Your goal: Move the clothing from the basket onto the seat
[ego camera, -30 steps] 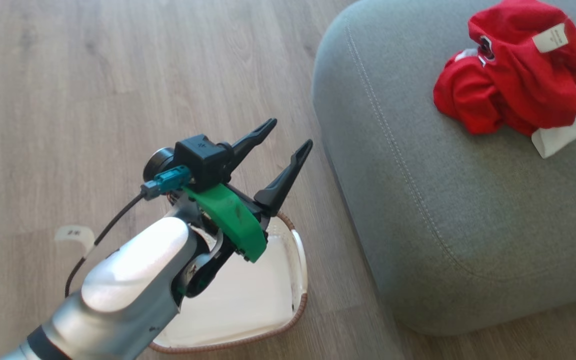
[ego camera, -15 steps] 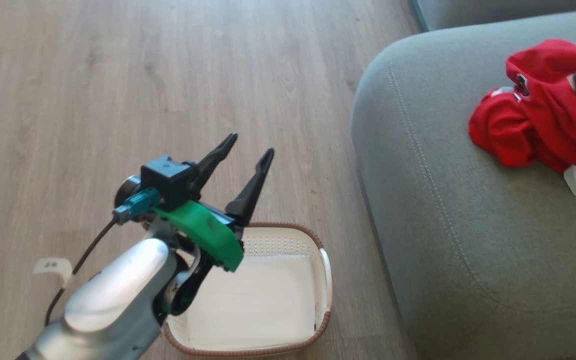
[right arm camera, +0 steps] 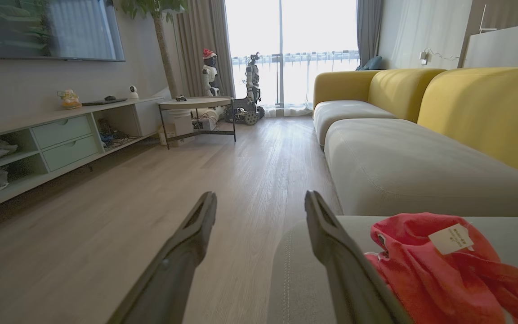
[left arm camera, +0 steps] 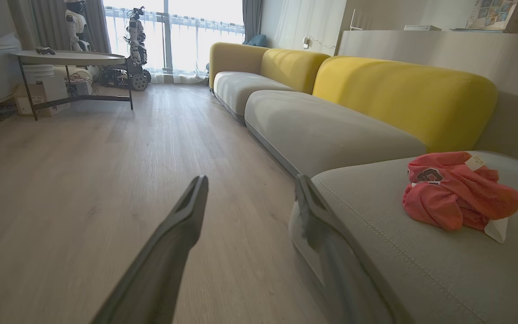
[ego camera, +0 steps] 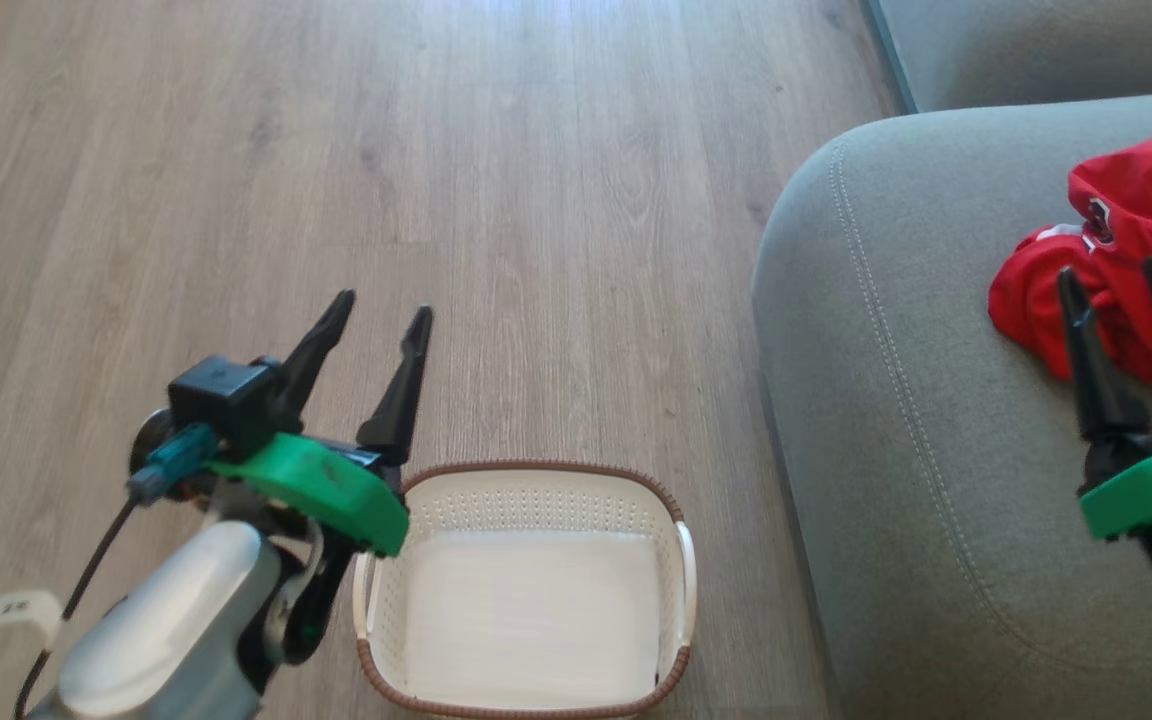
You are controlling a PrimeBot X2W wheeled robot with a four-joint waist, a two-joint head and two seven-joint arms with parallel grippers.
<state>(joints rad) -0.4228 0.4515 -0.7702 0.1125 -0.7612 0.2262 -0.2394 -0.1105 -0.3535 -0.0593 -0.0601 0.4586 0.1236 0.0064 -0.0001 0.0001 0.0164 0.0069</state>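
Observation:
The red clothing (ego camera: 1131, 205) lies bunched on the grey seat (ego camera: 936, 400), with a white tag and white trim showing. The white basket (ego camera: 536, 468) with its brown rim stands on the floor left of the seat, and its inside shows bare white. My left gripper (ego camera: 381, 308) hangs open above the floor, just left of the basket's far corner. My right gripper (ego camera: 1108, 270) is open over the seat, its tips at the near edge of the clothing. In the left wrist view my left gripper (left arm camera: 250, 180) holds nothing, and the clothing (left arm camera: 457, 198) lies to its right. The right wrist view has the clothing (right arm camera: 443, 270) beside the right finger.
Wood floor (ego camera: 486, 200) stretches left of and beyond the basket. A second grey cushion (ego camera: 1036, 45) adjoins the seat at the back. The sofa has yellow backrests (left arm camera: 398, 94). Far off stand a round table (right arm camera: 196, 102), a low cabinet (right arm camera: 61, 135) and other robots by the window.
The head camera has swung, so the whole basket now shows. My left gripper has moved off the basket to its left. My right gripper has moved but is still at the clothing. Both stay open.

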